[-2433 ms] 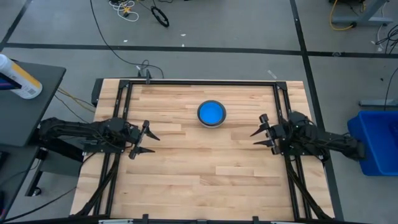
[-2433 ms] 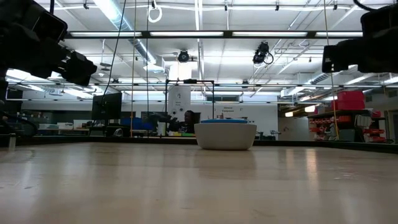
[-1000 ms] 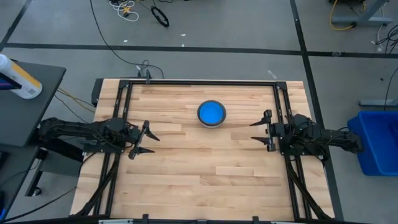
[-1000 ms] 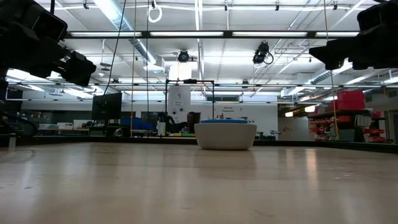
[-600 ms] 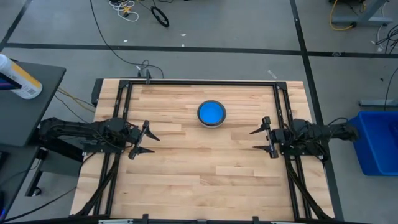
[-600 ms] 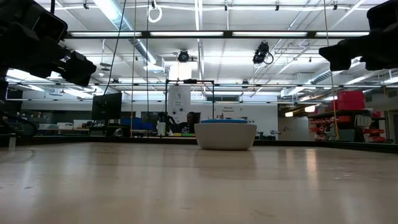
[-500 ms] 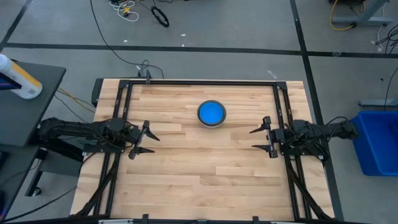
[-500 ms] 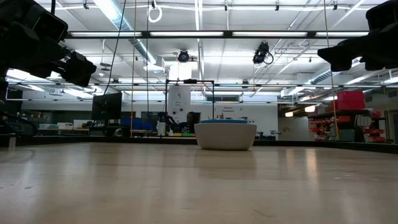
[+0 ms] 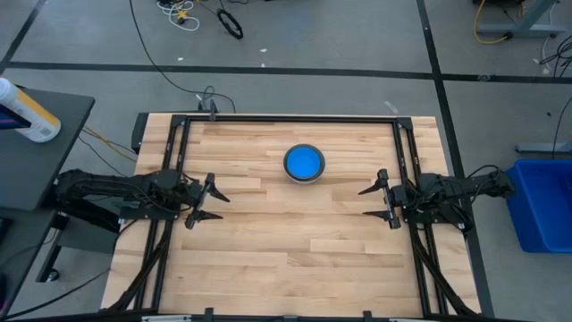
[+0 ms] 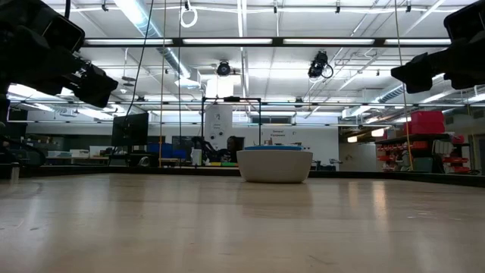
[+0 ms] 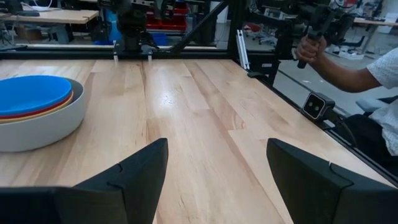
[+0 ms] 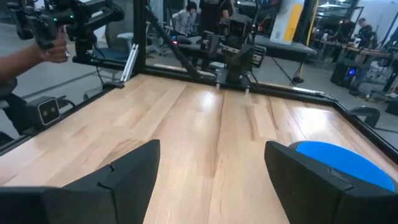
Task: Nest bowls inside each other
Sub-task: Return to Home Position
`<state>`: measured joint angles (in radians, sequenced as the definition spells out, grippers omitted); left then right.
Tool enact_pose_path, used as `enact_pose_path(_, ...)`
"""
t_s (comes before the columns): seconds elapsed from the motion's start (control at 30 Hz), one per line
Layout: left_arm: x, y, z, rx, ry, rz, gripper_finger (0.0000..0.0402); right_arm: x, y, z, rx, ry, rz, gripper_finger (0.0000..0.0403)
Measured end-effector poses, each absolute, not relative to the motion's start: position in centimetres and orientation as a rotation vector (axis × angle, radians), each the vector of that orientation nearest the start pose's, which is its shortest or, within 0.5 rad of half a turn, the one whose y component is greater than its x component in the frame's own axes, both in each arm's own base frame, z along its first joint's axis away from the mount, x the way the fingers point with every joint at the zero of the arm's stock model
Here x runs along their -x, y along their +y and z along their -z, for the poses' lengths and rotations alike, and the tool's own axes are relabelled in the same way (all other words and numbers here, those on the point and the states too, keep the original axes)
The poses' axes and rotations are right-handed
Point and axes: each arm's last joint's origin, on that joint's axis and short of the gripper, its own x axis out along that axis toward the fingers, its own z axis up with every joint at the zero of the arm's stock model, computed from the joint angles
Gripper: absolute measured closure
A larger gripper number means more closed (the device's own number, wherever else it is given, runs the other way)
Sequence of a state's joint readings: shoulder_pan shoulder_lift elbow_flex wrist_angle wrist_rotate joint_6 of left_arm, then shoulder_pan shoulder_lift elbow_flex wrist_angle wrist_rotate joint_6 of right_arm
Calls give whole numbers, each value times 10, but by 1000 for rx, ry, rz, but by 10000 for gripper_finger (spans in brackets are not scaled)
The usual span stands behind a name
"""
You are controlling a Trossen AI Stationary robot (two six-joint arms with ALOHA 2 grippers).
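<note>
The bowls [image 9: 304,164] stand nested in one stack on the table's far middle: a grey outer bowl [image 11: 37,127], yellow and red rims inside it, and a light blue bowl [image 11: 31,94] on top. The stack's base rests on the wood [image 10: 274,165]. My left gripper [image 9: 223,207] hangs open at the table's left side, pointing level toward the right, well clear of the stack. My right gripper [image 9: 362,202] hangs open at the right side, pointing left, with the stack [image 12: 339,163] ahead of it and toward the far edge. Nothing lies between either pair of fingers [image 11: 216,149] [image 12: 211,149].
A black metal frame [image 9: 295,118] runs around the table's far, left and right edges. A person's hand holds a handle beyond the table [image 11: 311,46] [image 12: 53,37]. A blue bin [image 9: 541,206] stands off the right edge, a side table with a bottle [image 9: 27,112] off the left.
My right gripper has swung a little toward the table's near edge and rolled until its fingers lie level side by side. The bowl stack and my left gripper have kept still.
</note>
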<state>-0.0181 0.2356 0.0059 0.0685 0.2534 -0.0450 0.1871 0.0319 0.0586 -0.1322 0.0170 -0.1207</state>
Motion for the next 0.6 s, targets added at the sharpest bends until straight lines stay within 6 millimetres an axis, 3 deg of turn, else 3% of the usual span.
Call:
enact_pose_path(0.2, -110, -9, -153, 47, 153, 267, 122, -94, 17, -168, 132, 95, -176, 111)
enact_pose_path(0.5, -96, -3, -172, -5, -65, 189, 122, -94, 17, -168, 131, 95, -176, 127)
enact_pose_path(0.6, -95, -1, -176, 0, -36, 216, 122, -94, 17, -168, 127, 95, -179, 133)
